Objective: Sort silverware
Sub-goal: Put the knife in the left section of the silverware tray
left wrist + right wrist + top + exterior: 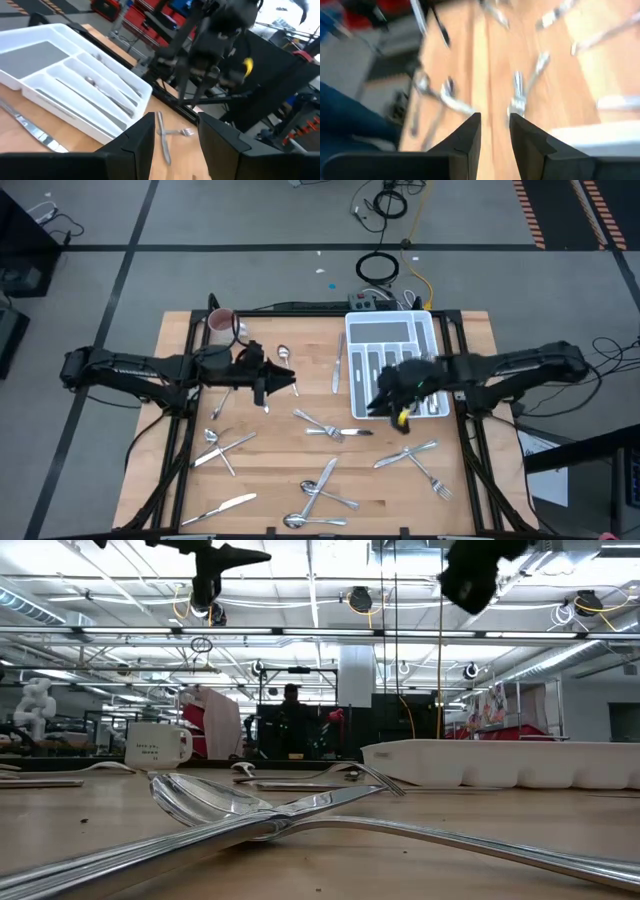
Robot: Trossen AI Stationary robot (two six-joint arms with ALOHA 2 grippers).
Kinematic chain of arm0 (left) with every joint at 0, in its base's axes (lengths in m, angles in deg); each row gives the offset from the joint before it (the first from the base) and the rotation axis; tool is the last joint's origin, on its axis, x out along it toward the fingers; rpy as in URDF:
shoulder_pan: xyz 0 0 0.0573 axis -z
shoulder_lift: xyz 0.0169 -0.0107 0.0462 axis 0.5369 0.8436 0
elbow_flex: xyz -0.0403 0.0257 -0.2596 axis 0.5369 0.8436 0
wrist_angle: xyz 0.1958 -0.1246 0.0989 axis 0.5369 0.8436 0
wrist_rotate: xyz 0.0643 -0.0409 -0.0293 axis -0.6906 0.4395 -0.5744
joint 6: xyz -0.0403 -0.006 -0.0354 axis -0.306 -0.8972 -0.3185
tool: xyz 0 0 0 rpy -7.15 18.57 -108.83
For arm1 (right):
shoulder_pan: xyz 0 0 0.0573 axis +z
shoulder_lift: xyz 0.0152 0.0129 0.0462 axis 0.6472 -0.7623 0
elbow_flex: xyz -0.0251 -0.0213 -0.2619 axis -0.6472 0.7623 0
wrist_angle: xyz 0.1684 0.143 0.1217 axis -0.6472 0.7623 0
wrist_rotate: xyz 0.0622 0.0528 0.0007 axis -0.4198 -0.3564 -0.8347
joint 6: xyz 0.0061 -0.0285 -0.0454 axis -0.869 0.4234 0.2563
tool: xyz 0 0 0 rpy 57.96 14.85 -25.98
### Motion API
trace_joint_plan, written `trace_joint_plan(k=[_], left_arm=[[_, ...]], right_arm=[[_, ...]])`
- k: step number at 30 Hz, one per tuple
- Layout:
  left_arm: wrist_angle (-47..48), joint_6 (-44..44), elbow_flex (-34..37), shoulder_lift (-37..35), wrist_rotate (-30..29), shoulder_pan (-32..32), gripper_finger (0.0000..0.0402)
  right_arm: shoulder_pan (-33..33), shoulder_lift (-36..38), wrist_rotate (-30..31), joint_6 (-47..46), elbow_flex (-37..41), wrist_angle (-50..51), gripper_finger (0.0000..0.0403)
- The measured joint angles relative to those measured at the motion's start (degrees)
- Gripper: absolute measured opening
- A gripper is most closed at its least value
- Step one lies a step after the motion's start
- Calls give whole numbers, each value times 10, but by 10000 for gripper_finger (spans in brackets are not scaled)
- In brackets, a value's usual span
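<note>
Silverware (330,429): forks, spoons and knives are lying scattered, some crossed, over the counter (270,470), with a few pieces already resting in the long slots of the white tray (392,360), which suggests sorting is partly done. Left tool (285,383) is hovering mid-counter, its fingers (140,145) apart and empty; right tool (385,402) is hanging at the tray's near edge, fingers (470,135) slightly apart with nothing between them. White-and-pink mug (221,326) is standing at the far left corner, contents not visible.
</note>
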Motion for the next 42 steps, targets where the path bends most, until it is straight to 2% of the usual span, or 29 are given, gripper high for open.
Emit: trace_joint_plan(k=[6, 13, 17, 22, 32, 39, 42], left_arm=[[2, 12, 0, 0, 0, 24, 153], [5, 16, 0, 0, 0, 60, 153], [7, 25, 0, 0, -5, 72, 153], [7, 26, 0, 0, -7, 73, 153], [7, 25, 0, 0, -18, 77, 153], [9, 25, 0, 0, -46, 84, 153], [9, 26, 0, 0, -49, 84, 153]], right_arm=[[49, -105, 15, -17, -10, 1, 112], [140, -181, -22, -47, -52, 221, 168], [192, -184, -4, -74, -49, 269, 191], [228, -188, 19, -88, -34, 262, 210], [228, -219, 44, -70, 12, 177, 246], [227, -224, 46, -74, 72, 107, 249], [227, -224, 66, -80, 104, 67, 249]])
